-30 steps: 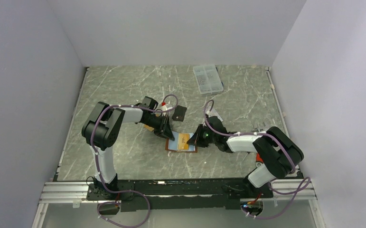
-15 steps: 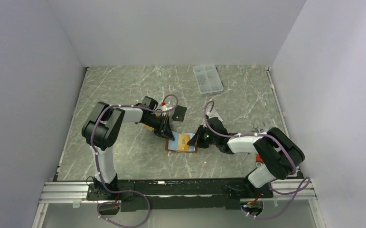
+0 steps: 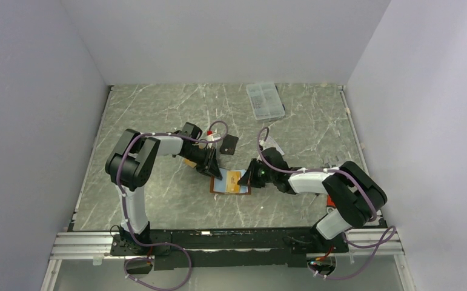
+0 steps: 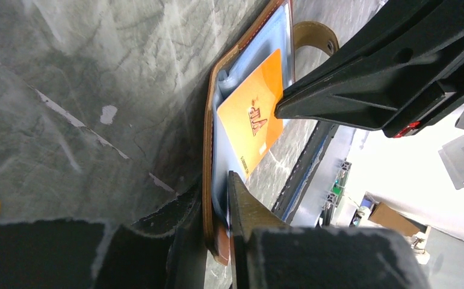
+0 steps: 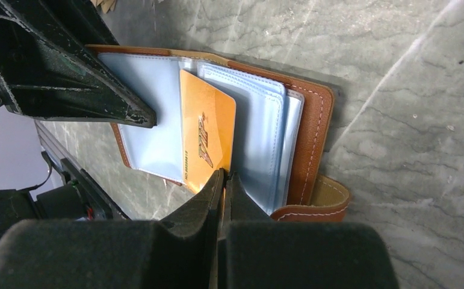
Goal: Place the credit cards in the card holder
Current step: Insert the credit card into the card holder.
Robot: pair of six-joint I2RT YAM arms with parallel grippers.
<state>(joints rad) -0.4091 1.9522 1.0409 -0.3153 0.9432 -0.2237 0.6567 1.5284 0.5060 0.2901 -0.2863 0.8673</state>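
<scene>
Orange card [image 5: 208, 135] (perhaps pocketed) in brown card holder [image 5: 316, 132]

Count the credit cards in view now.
2 sure. The orange card sits on the open card holder, pinched by the right end effector; the black card lies on the table behind the holder. Others may be hidden.
</scene>
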